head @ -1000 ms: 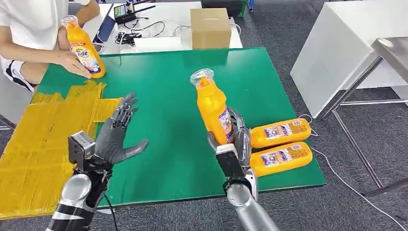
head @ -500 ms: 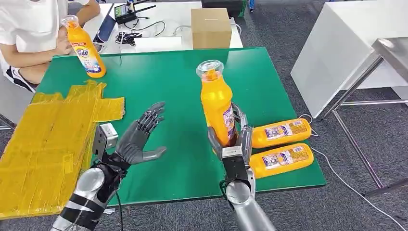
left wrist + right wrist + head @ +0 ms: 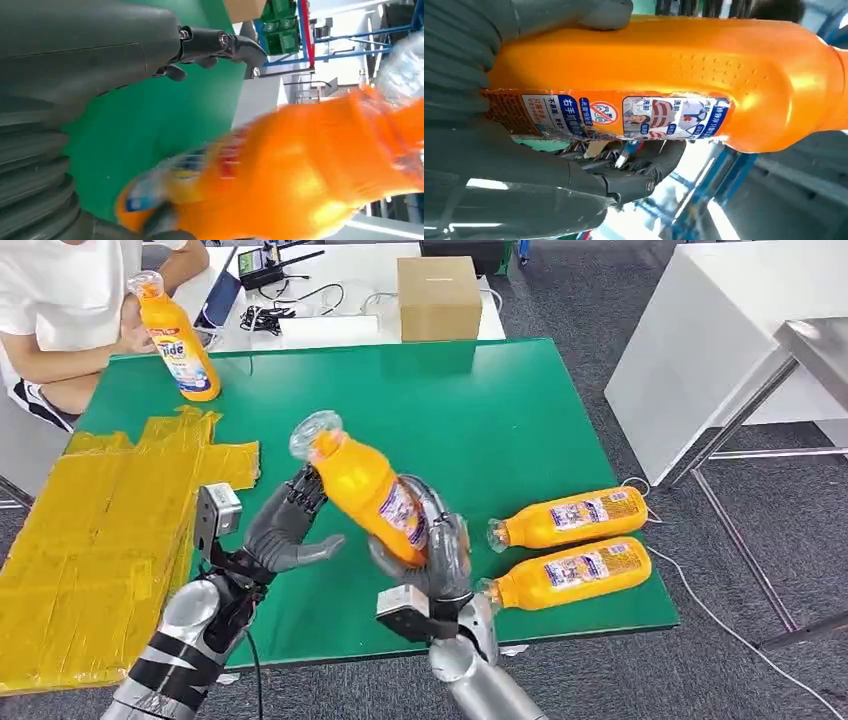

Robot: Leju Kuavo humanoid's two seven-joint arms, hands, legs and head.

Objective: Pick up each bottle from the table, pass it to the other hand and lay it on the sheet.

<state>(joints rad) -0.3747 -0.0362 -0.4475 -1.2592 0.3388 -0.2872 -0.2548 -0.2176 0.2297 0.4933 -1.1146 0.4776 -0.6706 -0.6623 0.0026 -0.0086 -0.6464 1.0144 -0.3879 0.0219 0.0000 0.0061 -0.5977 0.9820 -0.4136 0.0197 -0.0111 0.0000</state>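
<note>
A yellow sheet is seen at the table's 9 o'clock side, taped flat on the green table. At 11 o'clock an upright orange bottle stands near a person seated at the far-left edge. Behind the table, at 12 o'clock, a cardboard box is set on a white desk w/ cables.

The left hand is raised above the table's near-left part, palm toward the centre, fingers spread apart w/ nothing gripped; its fingertips are just beside the held bottle's neck, contact can't be told. In the left wrist view that bottle is seen blurred, close in front of the hand, w/ dark fingers extended past it.

Approx. centre, the held bottle is tilted w/ its clear cap toward 10 o'clock, its base wrapped by the right hand. In the right wrist view the thumb and fingers of that hand are closed around the labelled body.

At 4 o'clock, near the table's right edge, two more bottles are laid on their sides, caps toward the centre: the far one and the near one, near each other but apart.
</note>
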